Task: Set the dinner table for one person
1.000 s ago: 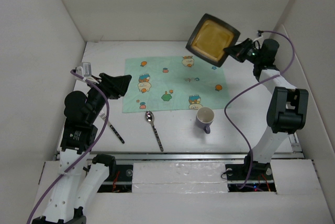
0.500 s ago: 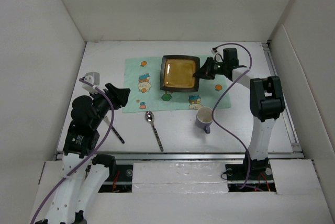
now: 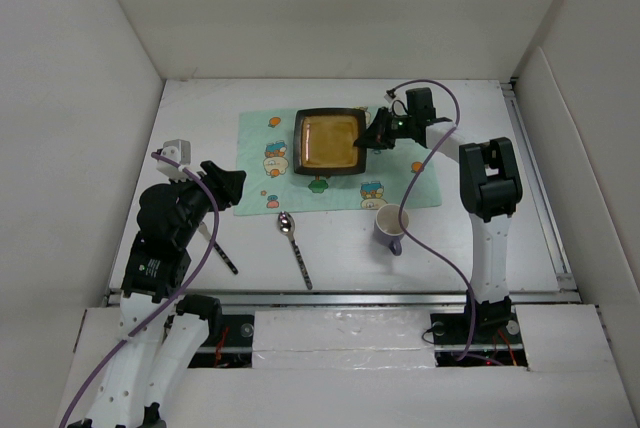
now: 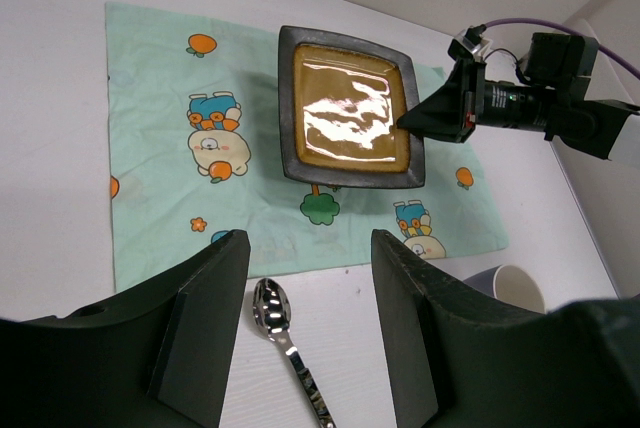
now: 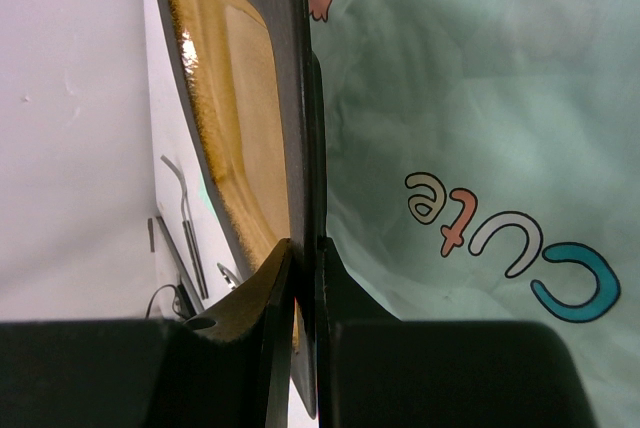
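Observation:
A square dark plate (image 3: 329,140) with an amber glazed centre lies level over the middle of the mint-green cartoon placemat (image 3: 270,188) on the white dinner table (image 3: 500,238). I cannot tell whether it touches the cloth. My right gripper (image 3: 372,138) is shut on the plate's right rim; in the right wrist view its fingers (image 5: 305,248) pinch the plate's edge (image 5: 240,118). My left gripper (image 3: 226,182) is open and empty at the placemat's near left corner, left of the spoon (image 4: 272,310). The plate (image 4: 347,108) and the right gripper (image 4: 440,118) also show in the left wrist view.
A spoon (image 3: 295,246) and a fork (image 3: 215,246) lie on the table in front of the placemat. A purple mug (image 3: 391,226) stands upright by the placemat's near right corner. White walls close in the left, far and right sides.
My right arm has carried the plate from high at the far right down and left to the middle of the placemat. My left arm has drawn back slightly.

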